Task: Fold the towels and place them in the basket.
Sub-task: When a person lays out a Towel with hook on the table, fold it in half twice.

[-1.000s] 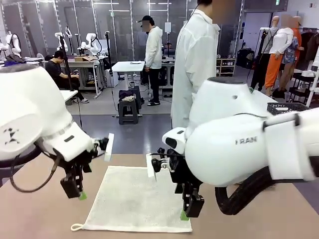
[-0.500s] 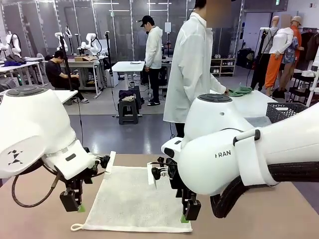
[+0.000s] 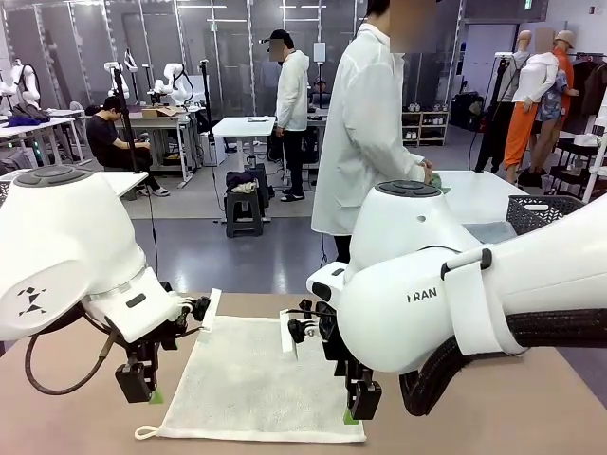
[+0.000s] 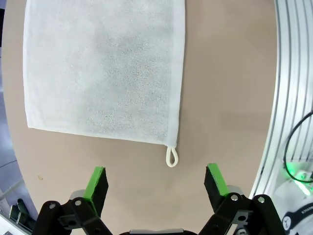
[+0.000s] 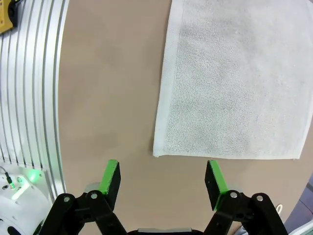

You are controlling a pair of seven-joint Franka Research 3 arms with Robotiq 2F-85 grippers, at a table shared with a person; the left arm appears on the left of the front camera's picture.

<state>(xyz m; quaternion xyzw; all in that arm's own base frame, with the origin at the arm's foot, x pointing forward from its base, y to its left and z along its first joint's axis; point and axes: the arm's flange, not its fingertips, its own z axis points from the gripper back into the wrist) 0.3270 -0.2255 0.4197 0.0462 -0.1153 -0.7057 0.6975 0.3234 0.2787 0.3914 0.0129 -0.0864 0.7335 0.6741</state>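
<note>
The cream-white towel [image 3: 261,379] lies spread flat on the tan table [image 3: 66,417], its edges square to the table's near edge. Its corner loop [image 3: 143,433] points out from the near corner on the robot's left. Which side is the longer I cannot tell, since the wrist views crop it. The left gripper [image 3: 142,389] hangs just outside that loop corner, jaws wide apart and gripping nothing. The right gripper [image 3: 358,409] is poised at the towel's near right corner, jaws likewise apart and empty. The dark lattice basket [image 3: 545,203] stands well beyond, at far right behind the right arm; its contents are hidden
</note>
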